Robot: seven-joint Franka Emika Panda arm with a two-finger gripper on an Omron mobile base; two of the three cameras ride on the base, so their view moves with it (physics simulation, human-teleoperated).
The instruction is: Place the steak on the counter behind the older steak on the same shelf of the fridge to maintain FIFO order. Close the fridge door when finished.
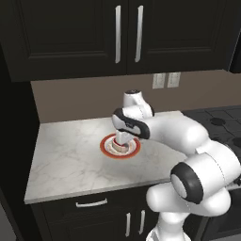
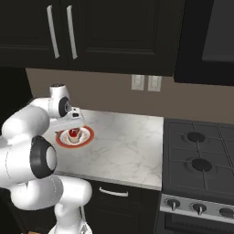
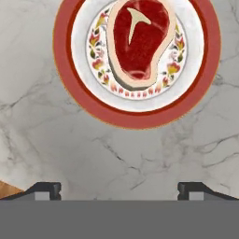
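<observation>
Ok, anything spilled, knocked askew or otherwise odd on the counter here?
Nothing stands out. The steak lies flat inside the plate, which sits level on the counter with no spill around it. The gripper hangs open above, short of the plate in the hand view.

White-grey veined marble surface (image 3: 116, 154) lies bare around the red-rimmed round plate (image 3: 65, 70) at frame top. Claw (image 3: 119, 191) fingertips spread apart at frame bottom, bare marble between them and the plate.
</observation>
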